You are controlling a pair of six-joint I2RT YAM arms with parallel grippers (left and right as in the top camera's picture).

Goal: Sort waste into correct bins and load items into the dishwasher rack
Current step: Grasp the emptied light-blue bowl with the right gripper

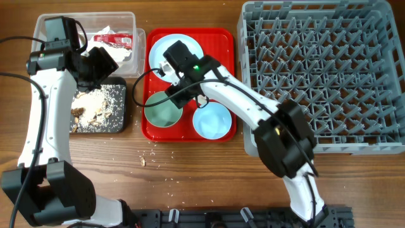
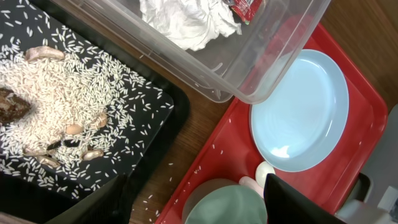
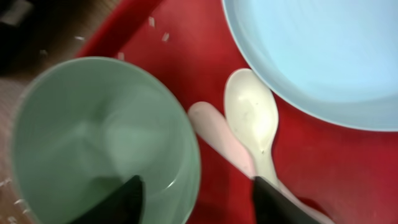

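Upper left, tub [image 2: 261,68]: holds napkin [image 2: 186,22] and red packet [image 1: 114,40]; counts as sorted.
Left centre, black tray [image 2: 177,102]: carries rice [image 2: 56,93] and brown scraps [image 2: 43,54]; takes most of the food waste.
Lower centre, table [image 1: 190,177]: shows a few loose crumbs [image 1: 144,159], not yet cleared.
Centre, red tray [image 1: 229,38]: bears plate [image 2: 305,112], green bowl [image 3: 93,137], blue bowl [image 1: 212,120] and spoon [image 3: 250,115], plus a second pale handle [image 3: 214,130] touching the spoon, probably the fork.
Right, rack [image 1: 245,76]: carries nothing on its pegs; no loading yet.
Cup: not in view.
Right gripper [image 3: 199,205]: hovers low over the red tray, jaws well apart and empty, with one finger above the green bowl's rim and the other above the spoon's handle.
Left gripper [image 1: 101,63]: hangs over the join of tub and black tray; looks spread and grips nothing, as far as shows.
Progress, as a judgement: sorting nearly done, loading all ahead, with spoon or green bowl the likely first pick.
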